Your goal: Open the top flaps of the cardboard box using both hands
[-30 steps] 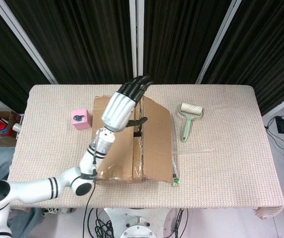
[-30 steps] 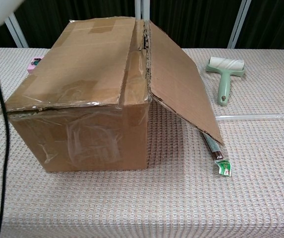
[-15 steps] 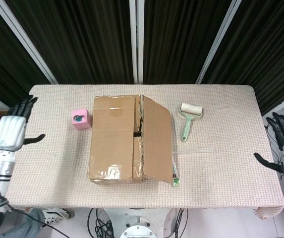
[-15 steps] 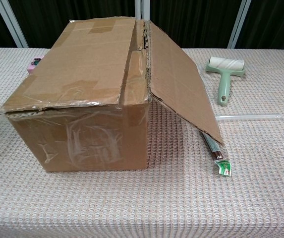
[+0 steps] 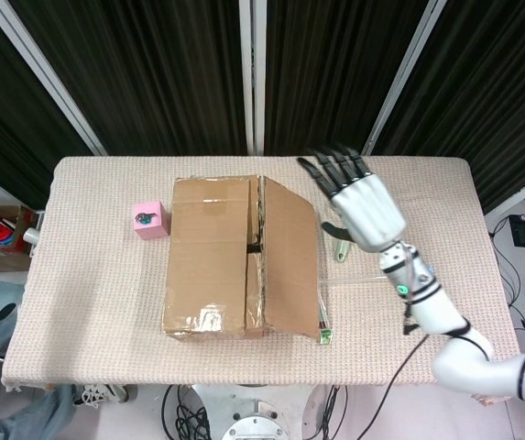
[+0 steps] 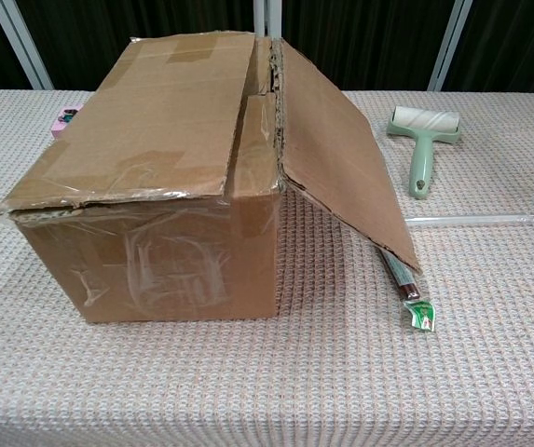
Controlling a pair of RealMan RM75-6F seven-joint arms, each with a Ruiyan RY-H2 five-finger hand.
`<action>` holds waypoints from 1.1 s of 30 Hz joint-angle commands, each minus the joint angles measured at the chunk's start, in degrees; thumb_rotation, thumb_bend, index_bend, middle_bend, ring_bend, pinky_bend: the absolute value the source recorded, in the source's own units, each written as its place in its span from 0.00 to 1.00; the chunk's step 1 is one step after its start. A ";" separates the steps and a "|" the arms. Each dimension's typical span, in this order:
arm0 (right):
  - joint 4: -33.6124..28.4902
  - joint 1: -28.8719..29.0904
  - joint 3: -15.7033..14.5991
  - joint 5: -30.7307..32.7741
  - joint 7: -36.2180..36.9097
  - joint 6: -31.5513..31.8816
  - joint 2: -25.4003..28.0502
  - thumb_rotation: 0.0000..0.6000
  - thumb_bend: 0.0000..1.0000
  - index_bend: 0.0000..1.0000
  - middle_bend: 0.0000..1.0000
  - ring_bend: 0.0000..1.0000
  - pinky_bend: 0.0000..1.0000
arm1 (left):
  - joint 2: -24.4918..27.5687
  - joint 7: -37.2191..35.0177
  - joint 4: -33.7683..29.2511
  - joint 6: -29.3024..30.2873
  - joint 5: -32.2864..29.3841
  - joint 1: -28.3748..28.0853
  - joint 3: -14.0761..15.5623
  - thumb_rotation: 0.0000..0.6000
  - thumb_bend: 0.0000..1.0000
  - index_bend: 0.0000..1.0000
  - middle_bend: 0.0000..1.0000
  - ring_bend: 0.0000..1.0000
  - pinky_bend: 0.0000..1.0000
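I have the right hand (image 5: pixel 361 206) raised beside the box (image 5: pixel 241 257), fingers spread, holding nothing; my left hand's fingers just show at the left edge. The box sits mid-table with its right flap (image 6: pixel 341 163) folded down outside and its left flap (image 6: pixel 150 116) flat. Next I judge that flap needs lifting. I cannot see inside the box.
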 commanded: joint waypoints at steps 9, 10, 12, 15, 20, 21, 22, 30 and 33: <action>14.44 15.27 -0.83 12.82 -15.12 -5.17 -20.44 1.00 0.00 0.00 0.00 0.00 0.00 | -4.90 -12.77 12.07 3.74 0.58 6.34 -0.11 1.00 0.00 0.03 0.05 0.09 0.21; 14.98 15.50 -1.03 13.26 -15.24 -5.05 -20.98 1.00 0.00 0.00 0.00 0.00 0.00 | -5.03 -13.30 12.50 3.67 0.56 6.53 -0.18 1.00 0.00 0.03 0.05 0.09 0.21; 16.31 15.97 -1.65 13.98 -15.11 -5.14 -22.03 1.00 0.00 0.00 0.00 0.00 0.00 | -5.31 -14.25 13.34 3.55 0.57 6.92 -0.36 1.00 0.00 0.03 0.05 0.09 0.21; 18.21 16.64 -2.64 14.33 -14.71 -5.49 -23.39 1.00 0.00 0.00 0.00 0.00 0.00 | -5.64 -14.98 14.43 3.55 0.76 7.39 -0.57 1.00 0.00 0.03 0.05 0.09 0.21; 20.20 17.31 -3.75 14.27 -14.02 -4.93 -25.34 1.00 0.00 0.00 0.00 0.00 0.00 | -5.84 -16.42 15.78 3.21 0.77 7.86 -1.18 1.00 0.00 0.03 0.05 0.09 0.21; 20.39 17.33 -3.93 14.22 -14.00 -4.77 -25.47 1.00 0.00 0.00 0.00 0.00 0.00 | -5.81 -16.62 15.96 3.07 0.80 7.86 -1.29 1.00 0.00 0.03 0.05 0.09 0.21; 20.47 17.31 -4.09 14.16 -14.02 -4.55 -25.54 1.00 0.00 0.00 0.00 0.00 0.00 | -5.77 -16.79 16.10 2.96 0.87 7.84 -1.39 1.00 0.00 0.03 0.05 0.09 0.21; 19.57 16.35 -5.44 14.10 -14.10 -3.12 -24.33 1.00 0.00 0.00 0.00 0.00 0.00 | -5.66 -17.55 16.11 2.26 1.48 7.68 -2.12 1.00 0.00 0.03 0.05 0.09 0.21; 18.89 15.95 -5.70 14.06 -13.88 -2.88 -23.32 1.00 0.00 0.00 0.00 0.00 0.00 | -5.77 -17.81 16.10 1.56 1.52 7.68 -2.15 1.00 0.00 0.03 0.05 0.09 0.21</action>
